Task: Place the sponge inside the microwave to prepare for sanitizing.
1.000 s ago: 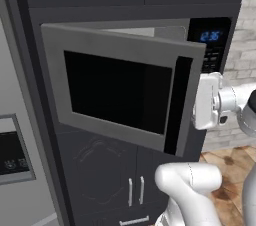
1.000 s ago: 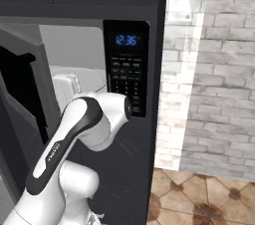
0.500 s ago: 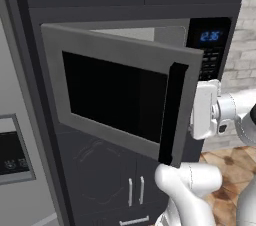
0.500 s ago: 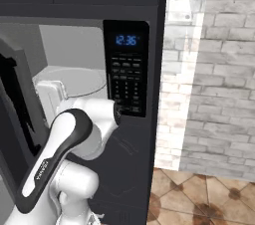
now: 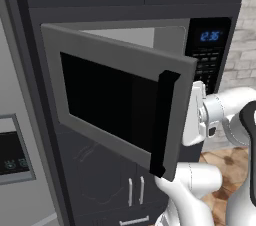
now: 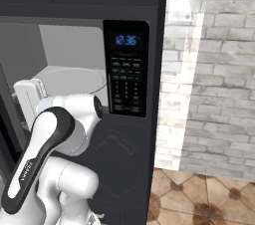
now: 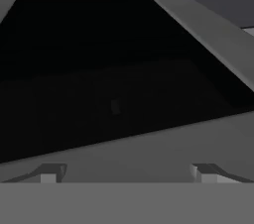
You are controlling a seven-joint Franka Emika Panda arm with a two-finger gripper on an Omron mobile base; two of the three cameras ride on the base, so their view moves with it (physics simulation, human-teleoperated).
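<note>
Gripper (image 7: 123, 172) faces the inner side of the microwave (image 5: 150, 95) door (image 5: 117, 101), its two fingertips (image 7: 49, 172) spread wide with nothing between them. That door hangs partly swung out, its dark handle (image 5: 161, 122) beside the white wrist. Right of the cavity, the keypad panel (image 6: 126, 74) reads blue digits; the turntable (image 6: 74, 80) shows inside.
</note>
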